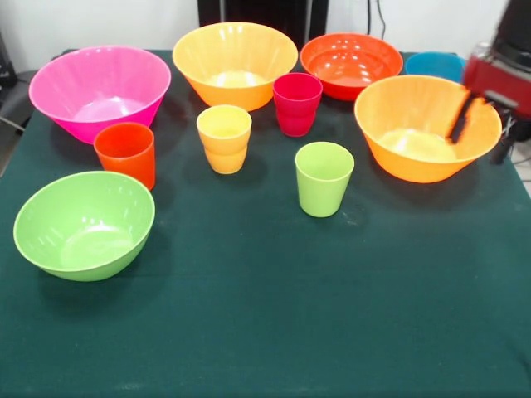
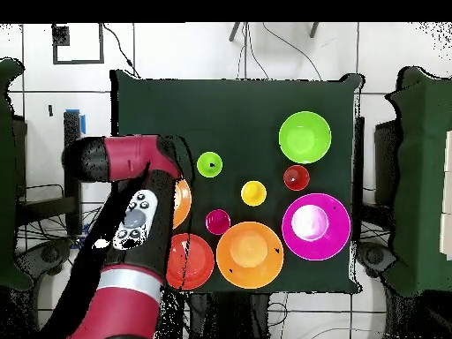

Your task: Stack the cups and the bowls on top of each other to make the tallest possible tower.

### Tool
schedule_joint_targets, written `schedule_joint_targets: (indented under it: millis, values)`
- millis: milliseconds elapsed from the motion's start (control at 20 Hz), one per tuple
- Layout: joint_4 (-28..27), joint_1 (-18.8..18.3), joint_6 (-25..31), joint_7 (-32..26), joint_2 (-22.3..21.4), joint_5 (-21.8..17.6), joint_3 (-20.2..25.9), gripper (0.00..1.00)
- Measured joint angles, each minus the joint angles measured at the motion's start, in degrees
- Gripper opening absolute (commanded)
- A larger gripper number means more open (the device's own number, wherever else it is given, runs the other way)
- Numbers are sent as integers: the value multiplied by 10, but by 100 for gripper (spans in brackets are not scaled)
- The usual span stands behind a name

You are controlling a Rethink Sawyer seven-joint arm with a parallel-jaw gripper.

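Currently nothing is stacked; no tower exists, and every piece sits upright, mouth up, on the green-covered table [image 1: 265,332]. The arm [image 2: 132,229] reaches over one end of the robot-side edge, where the second large orange bowl [image 1: 415,124] sits. The other large bowls line that same edge: pink bowl [image 1: 99,91] towards the opposite corner, first orange bowl [image 1: 235,62] mid-edge. The red-orange bowl [image 1: 351,62] comes next, with the small blue bowl [image 1: 436,65] behind the second orange one. The lime green bowl [image 1: 83,224] sits alone, further towards the opposite edge on the pink bowl's side. Four cups stand apart mid-table: red-orange cup [image 1: 126,153] just beside the pink bowl, yellow cup [image 1: 224,137], magenta cup [image 1: 297,104], lime green cup [image 1: 323,178]. The gripper [image 1: 483,131] is spread wide in the air beside the second orange bowl, both fingers clear of its rim, gripping nothing yet. Judgement: it is still moving, probably for a rim pinch, since the bowl is far too broad to span. The front view shows the fingers and the blue bowl. From overhead the arm hides both and most of that orange bowl, but only that view shows the true spacing between pieces.
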Motion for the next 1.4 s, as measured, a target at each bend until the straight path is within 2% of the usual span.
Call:
schedule_joint_targets:
  millis: [100, 200, 250, 500, 750, 1400]
  values:
    - [0, -27, 0, -68, -7, -39, 22, 100]
    - [0, -46, 1, -116, -12, -60, 38, 100]
    - [0, -68, 3, -172, -16, -79, 61, 100]
    - [0, -105, 8, -272, -17, -97, 105, 100]
    - [0, -103, 8, -284, -17, -98, 112, 100]
    - [0, -69, 24, -284, -28, -98, 116, 100]
